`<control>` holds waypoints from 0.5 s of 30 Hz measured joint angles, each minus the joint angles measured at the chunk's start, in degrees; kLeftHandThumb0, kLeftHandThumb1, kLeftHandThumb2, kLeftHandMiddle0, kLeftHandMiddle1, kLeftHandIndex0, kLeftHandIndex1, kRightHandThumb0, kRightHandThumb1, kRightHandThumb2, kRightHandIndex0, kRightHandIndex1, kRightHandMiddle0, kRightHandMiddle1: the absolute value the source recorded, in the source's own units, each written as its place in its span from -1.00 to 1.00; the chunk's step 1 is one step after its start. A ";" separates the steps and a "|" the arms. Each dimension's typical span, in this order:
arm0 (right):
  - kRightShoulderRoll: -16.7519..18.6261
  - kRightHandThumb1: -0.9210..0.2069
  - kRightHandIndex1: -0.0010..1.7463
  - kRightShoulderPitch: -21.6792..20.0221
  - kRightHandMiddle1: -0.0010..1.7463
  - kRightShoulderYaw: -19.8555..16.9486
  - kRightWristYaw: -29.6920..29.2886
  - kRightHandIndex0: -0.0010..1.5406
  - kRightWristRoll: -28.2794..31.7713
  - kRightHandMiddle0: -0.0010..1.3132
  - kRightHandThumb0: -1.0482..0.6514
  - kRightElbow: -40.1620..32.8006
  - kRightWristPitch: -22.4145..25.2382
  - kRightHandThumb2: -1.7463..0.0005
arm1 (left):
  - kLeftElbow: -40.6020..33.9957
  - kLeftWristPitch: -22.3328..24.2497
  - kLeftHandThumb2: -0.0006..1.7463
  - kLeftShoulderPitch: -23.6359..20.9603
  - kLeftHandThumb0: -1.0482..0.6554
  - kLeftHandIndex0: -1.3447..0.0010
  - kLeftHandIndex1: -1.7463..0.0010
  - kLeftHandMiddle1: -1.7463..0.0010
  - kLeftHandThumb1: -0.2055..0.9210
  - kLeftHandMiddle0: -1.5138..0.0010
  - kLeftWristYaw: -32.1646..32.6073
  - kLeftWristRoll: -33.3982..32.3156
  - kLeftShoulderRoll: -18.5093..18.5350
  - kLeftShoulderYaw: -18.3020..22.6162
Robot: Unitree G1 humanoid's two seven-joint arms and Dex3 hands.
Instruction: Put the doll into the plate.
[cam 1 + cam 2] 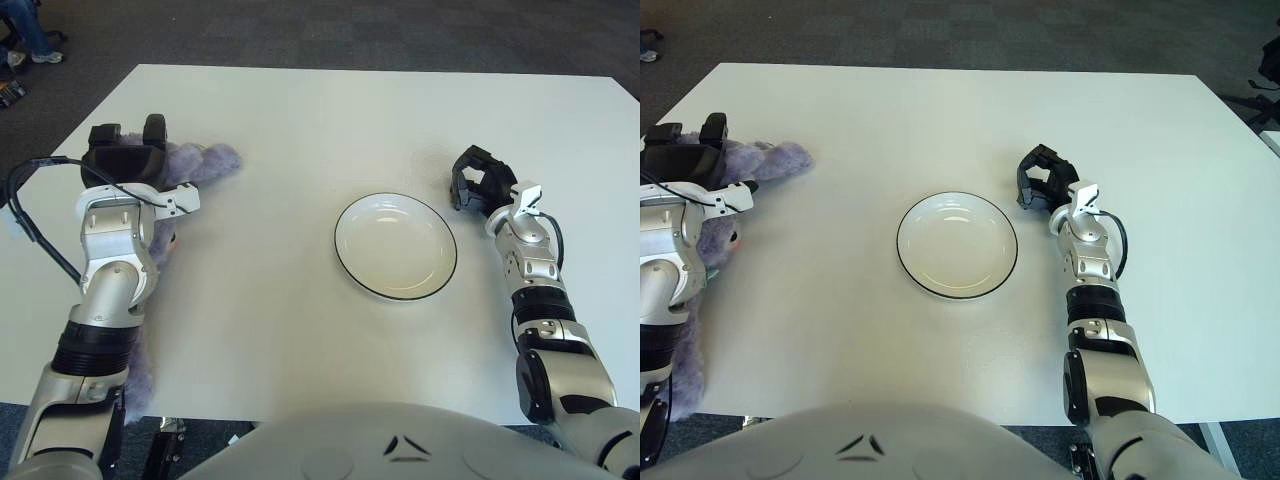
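A fluffy purple doll point(208, 160) lies at the left side of the white table, stretching back under my left forearm toward the near edge point(685, 360). My left hand point(127, 150) sits over the doll's upper part, its fingers extended and not closed around the fur. An empty white plate with a dark rim point(396, 246) sits in the middle of the table, well right of the doll. Just right of the plate's far edge is my right hand point(478, 182), its fingers curled and holding nothing.
The white table point(300, 120) runs wide between doll and plate and beyond the plate to the far edge. Dark carpet surrounds it. A person's legs point(25, 30) show at the far left corner.
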 measured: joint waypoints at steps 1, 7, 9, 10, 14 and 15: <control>0.00 -0.24 1.00 0.03 1.00 0.02 0.04 0.53 0.00 -0.27 -0.27 -0.16 0.14 -0.26 | 0.14 -0.07 0.12 -0.04 -1.00 1.00 1.00 -0.53 1.00 0.93 -0.21 -0.32 0.23 -0.13; 0.00 -0.25 1.00 0.26 1.00 0.08 0.37 0.52 0.00 -0.28 -0.27 -0.89 0.81 -0.25 | 1.08 -0.64 0.16 -0.48 -1.00 1.00 1.00 -0.92 1.00 0.66 -0.63 -1.72 1.55 -0.68; 0.00 -0.25 1.00 0.35 1.00 0.09 0.38 0.52 0.00 -0.28 -0.27 -1.17 1.08 -0.25 | 1.70 -1.34 0.15 -0.63 -1.00 1.00 1.00 -0.96 1.00 0.57 -0.66 -2.44 2.50 -0.95; 0.00 -0.25 1.00 0.41 1.00 0.09 0.44 0.52 0.00 -0.28 -0.27 -1.29 1.19 -0.25 | 1.99 -1.78 0.15 -0.67 -1.00 1.00 1.00 -0.97 1.00 0.54 -0.70 -2.95 2.99 -1.04; -0.01 -0.26 1.00 0.63 1.00 0.18 0.67 0.52 0.00 -0.28 -0.27 -1.70 1.54 -0.24 | 2.80 -3.34 0.11 -0.70 -1.00 0.96 0.98 -0.99 1.00 0.40 -1.16 -4.67 5.08 -1.39; -0.03 -0.26 1.00 0.69 1.00 0.20 0.72 0.52 0.00 -0.29 -0.27 -1.80 1.56 -0.24 | 2.96 -3.64 0.08 -0.70 -1.00 0.97 0.88 -1.00 1.00 0.36 -1.22 -5.13 5.53 -1.41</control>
